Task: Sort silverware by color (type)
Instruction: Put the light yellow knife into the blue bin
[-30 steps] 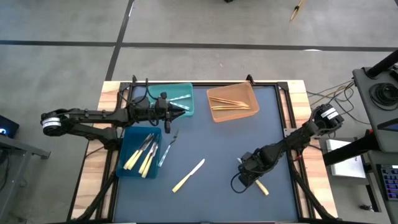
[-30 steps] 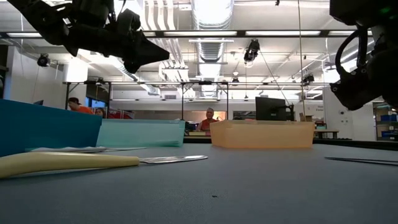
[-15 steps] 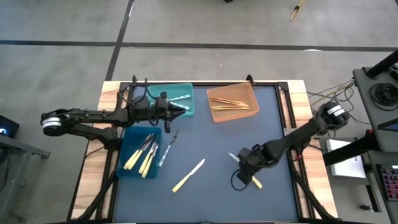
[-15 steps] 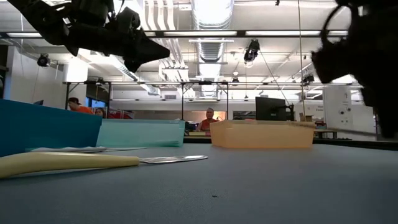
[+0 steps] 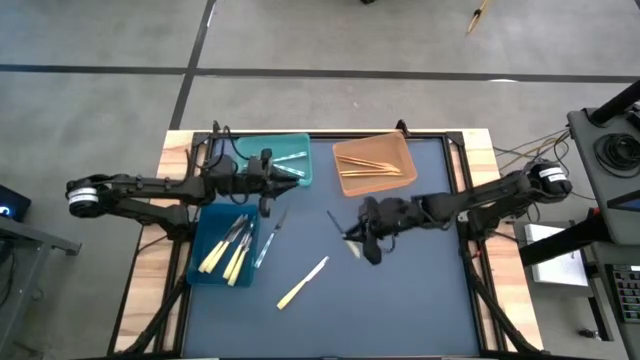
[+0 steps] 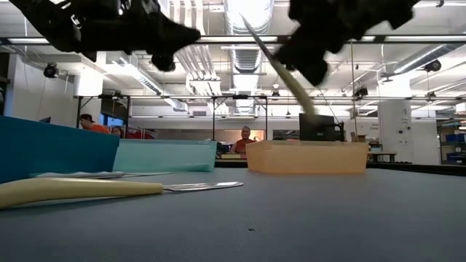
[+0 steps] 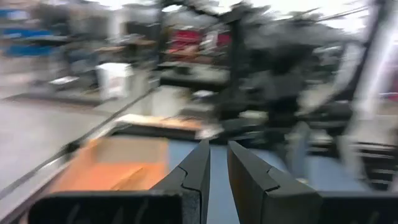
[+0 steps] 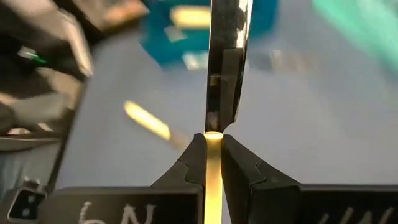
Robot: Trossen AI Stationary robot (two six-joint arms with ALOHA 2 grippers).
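The knife (image 8: 227,68), pinched at its yellow handle by the shut right gripper (image 8: 213,149), should travel level to the blue bin (image 5: 205,245).

The right gripper (image 5: 362,237) is no longer at the table's near right part; it now hangs over the middle, lifted off the mat, carrying a yellow-handled knife (image 5: 347,233). The left gripper (image 5: 266,186) has pulled back slightly toward its arm.

We see a pale yellow-handled knife (image 8: 227,68) with a silvery blade lifted above the mat. Another pale yellow knife (image 5: 303,282) lies flat mid-mat. More pale yellow cutlery (image 5: 227,250) rests in the blue bin, orange-tan pieces (image 5: 372,166) in the orange bin.
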